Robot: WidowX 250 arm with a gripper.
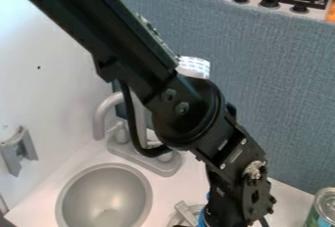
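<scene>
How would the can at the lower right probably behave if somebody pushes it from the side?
The can would probably feel stiff, because its top rim looks like metal. It stands upright, so a low push may slide it, while a high one could tip it. Its round shape suggests it might roll once on its side.

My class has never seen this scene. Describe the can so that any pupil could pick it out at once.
Start from the big blue-grey textured partition and drop to the white counter at its foot. The can stands there in the lower right corner, on the opposite side of the arm from the round grey sink. Unlike that sink, it has a green-and-blue label.
</scene>
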